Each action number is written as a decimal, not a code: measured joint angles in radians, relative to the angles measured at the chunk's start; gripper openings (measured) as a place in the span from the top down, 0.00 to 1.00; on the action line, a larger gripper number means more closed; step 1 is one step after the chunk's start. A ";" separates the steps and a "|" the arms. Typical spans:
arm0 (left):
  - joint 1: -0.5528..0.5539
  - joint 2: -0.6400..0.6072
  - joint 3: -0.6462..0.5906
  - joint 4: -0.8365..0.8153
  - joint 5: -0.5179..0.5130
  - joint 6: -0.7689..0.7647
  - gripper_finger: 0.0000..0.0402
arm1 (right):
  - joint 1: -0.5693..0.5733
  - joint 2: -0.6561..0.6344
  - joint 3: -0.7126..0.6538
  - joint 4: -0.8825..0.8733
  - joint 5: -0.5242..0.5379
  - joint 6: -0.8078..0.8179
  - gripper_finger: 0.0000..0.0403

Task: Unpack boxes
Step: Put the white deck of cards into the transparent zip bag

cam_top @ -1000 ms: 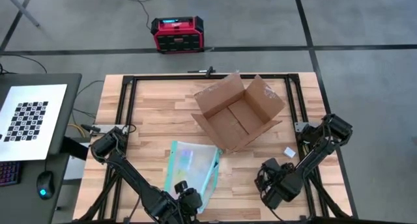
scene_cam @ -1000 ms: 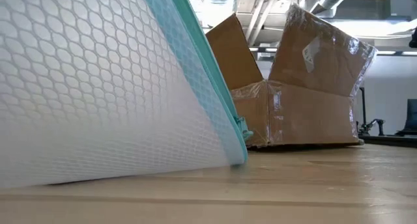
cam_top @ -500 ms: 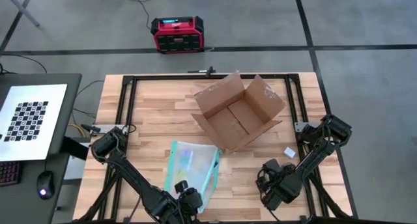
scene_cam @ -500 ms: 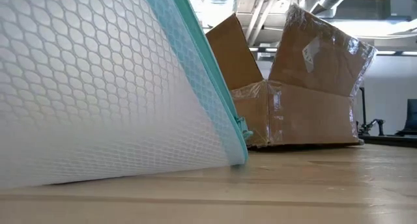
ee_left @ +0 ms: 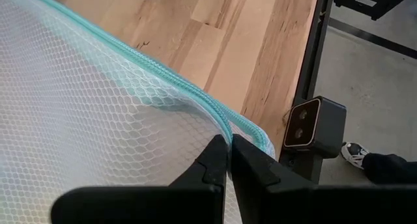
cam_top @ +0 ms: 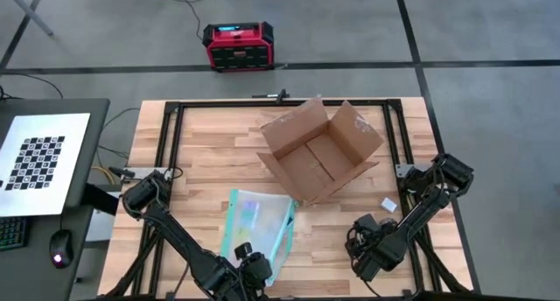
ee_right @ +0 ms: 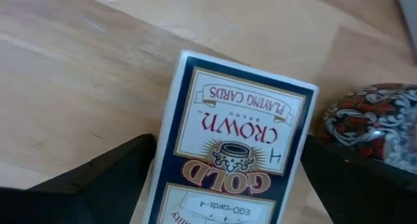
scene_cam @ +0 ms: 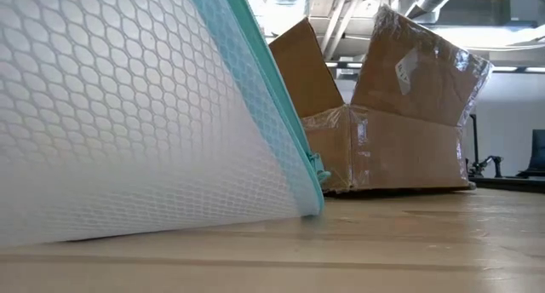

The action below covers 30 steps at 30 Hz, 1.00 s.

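High view: we see the box [cam_top: 320,150] open, flaps spread, on the counter [cam_top: 201,152]'s far middle; the pouch [cam_top: 258,227] lies nearer, both arms at the near edge.
Low view: we see only pouch mesh and the taped box behind it.
Left wrist: our left hand [ee_left: 229,160] is pinched on the pouch's teal edge.
Right wrist: our right hand [ee_right: 228,175] stands wide around a card deck [ee_right: 231,146], a patterned object [ee_right: 374,123] beside.

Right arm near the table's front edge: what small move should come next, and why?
Probably close the right gripper on the card pack: the open fingers flank the pack, which lies on the table.
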 joint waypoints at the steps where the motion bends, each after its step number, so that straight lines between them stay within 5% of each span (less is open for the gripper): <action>1: 0.000 0.000 0.000 0.000 0.000 0.000 1.00 | 0.001 -0.001 -0.008 0.010 0.007 0.001 0.06; 22: 0.001 0.000 0.000 0.000 0.000 0.000 1.00 | -0.007 0.003 -0.025 0.142 0.073 -0.087 0.07; 30: 0.001 0.000 0.000 0.000 0.000 0.000 1.00 | 0.003 0.002 -0.034 0.175 0.048 -0.091 0.26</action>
